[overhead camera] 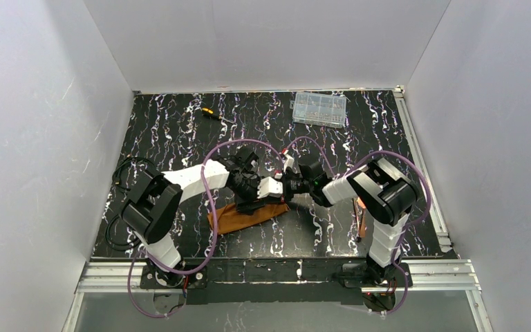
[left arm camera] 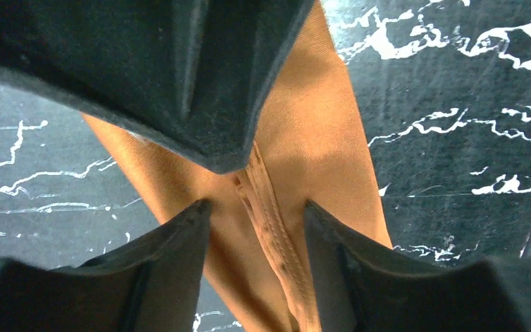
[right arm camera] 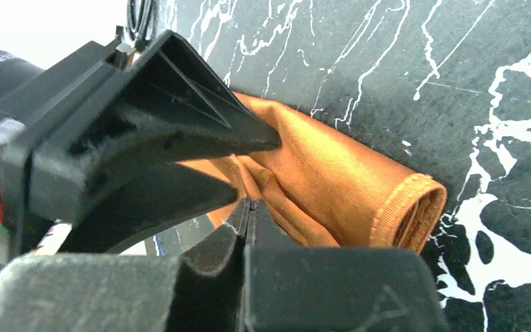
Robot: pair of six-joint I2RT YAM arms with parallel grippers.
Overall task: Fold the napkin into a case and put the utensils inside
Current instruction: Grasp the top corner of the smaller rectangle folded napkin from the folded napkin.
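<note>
The rust-orange napkin (overhead camera: 245,216) lies folded into a narrow strip on the black marbled table, in front of both arms. Its rolled, layered end shows in the right wrist view (right arm camera: 408,207). My right gripper (right arm camera: 249,205) is shut, with its tips pinching a fold of the napkin. In the left wrist view its dark tip (left arm camera: 228,155) meets the stitched hem (left arm camera: 269,228). My left gripper (left arm camera: 256,207) is open and straddles that hem, with the fingers (left arm camera: 180,235) pressed close to the cloth. Copper-coloured utensils (overhead camera: 361,220) lie beside the right arm's base, partly hidden.
A clear plastic compartment box (overhead camera: 319,108) sits at the back right. A yellow-and-black screwdriver (overhead camera: 211,113) lies at the back left. White walls enclose the table on three sides. Purple cables loop over both arms.
</note>
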